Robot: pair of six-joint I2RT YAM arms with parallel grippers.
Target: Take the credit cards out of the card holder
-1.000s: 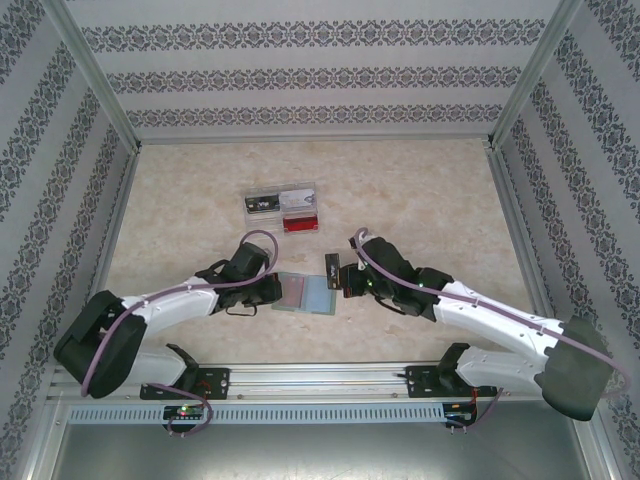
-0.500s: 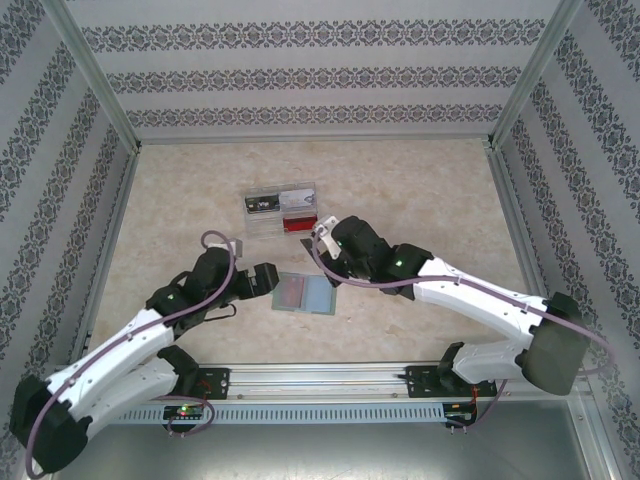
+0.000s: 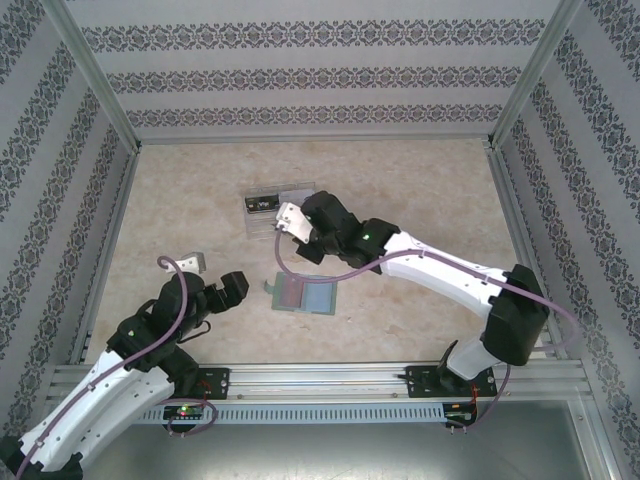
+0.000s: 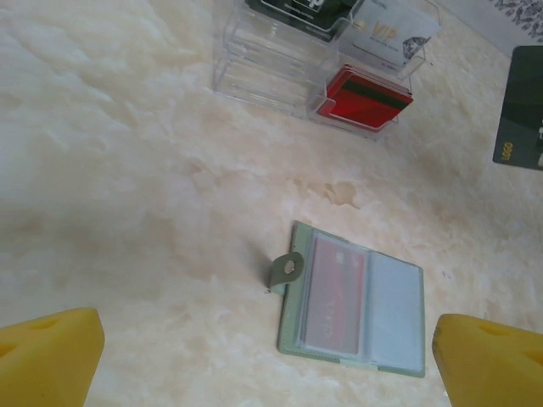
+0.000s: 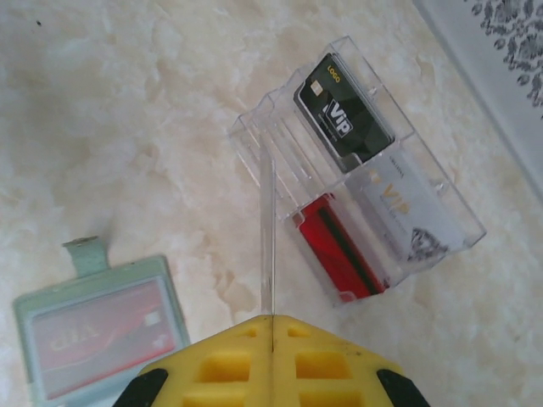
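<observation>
Card holder: we see it open mid-table, reddish card inside.
Left gripper: spread wide, near left of it.
Right gripper: pinches a thin card above the clear box.

Beige marbled table; open card holder lies flat on it; clear plastic box stands near, farther back.

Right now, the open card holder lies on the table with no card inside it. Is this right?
No: the open card holder lies on the table, but a reddish credit card sits in the pocket beside its tab, as the left wrist view shows.
</observation>
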